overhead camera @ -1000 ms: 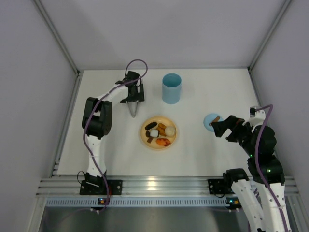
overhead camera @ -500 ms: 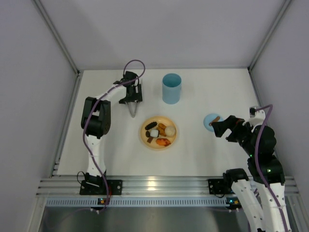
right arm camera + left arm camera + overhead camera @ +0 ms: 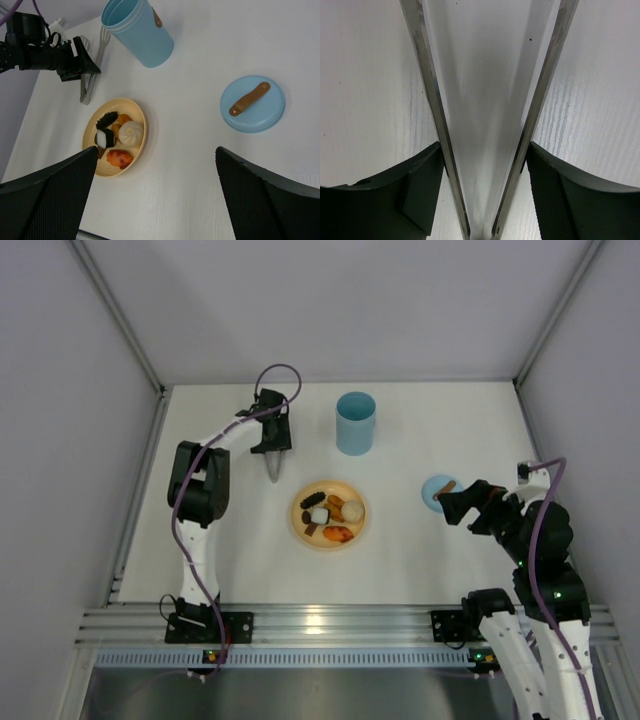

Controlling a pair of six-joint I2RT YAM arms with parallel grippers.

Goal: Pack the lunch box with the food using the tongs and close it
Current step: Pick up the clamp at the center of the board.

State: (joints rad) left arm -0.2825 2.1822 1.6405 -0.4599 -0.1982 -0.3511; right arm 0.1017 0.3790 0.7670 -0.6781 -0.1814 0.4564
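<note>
Slim silver tongs lie on the table left of the lunch box, a tall light-blue cup standing upright and open. My left gripper straddles them; in the left wrist view both black fingers press the outer sides of the two metal arms, near the joined end. My right gripper hovers open near the right side, nothing between its fingers. The food sits in several small pieces, dark, white, tan and orange-red, on the yellow plate.
A flat light-blue lid with a brown tab lies right of the plate, just beyond my right gripper. White enclosure walls bound the table on the left, back and right. The arm bases stand on the metal rail at the near edge.
My left gripper's fingers have closed inward onto the tongs' arms and the hand has shifted slightly to the left. The right arm has not moved.
</note>
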